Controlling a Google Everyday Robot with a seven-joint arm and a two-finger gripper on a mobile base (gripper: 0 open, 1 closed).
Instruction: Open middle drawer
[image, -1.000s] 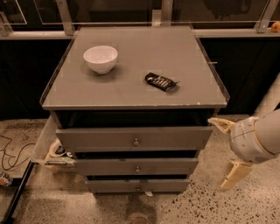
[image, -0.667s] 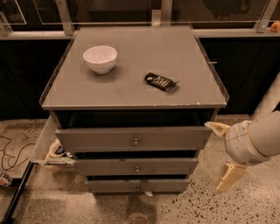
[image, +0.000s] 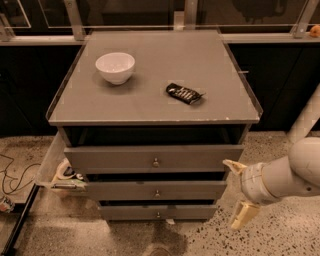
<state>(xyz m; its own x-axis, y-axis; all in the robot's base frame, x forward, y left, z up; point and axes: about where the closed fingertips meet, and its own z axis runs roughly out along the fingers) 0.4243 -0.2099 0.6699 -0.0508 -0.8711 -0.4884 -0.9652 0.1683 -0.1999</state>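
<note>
You're looking at a matt grey worktop (image: 150, 107), smooth, with pale chips along its front edge. The middle drawer (image: 120, 190) has the same dull grey painted-wood look and a small shiny metal knob (image: 157, 193). The bowl (image: 115, 67) is glossy white, ceramic by the look, and the dark packet (image: 184, 93) has a shiny wrapper. Your hand (image: 230, 195), just right of the middle drawer, has matt cream, plastic-looking fingers (image: 243, 214), spread apart. The floor (image: 285, 235) is speckled polished stone.

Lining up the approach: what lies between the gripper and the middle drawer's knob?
Nothing in the way. In the camera view the gripper, open, hangs right of the middle drawer; only its bare front runs to the knob.
</note>
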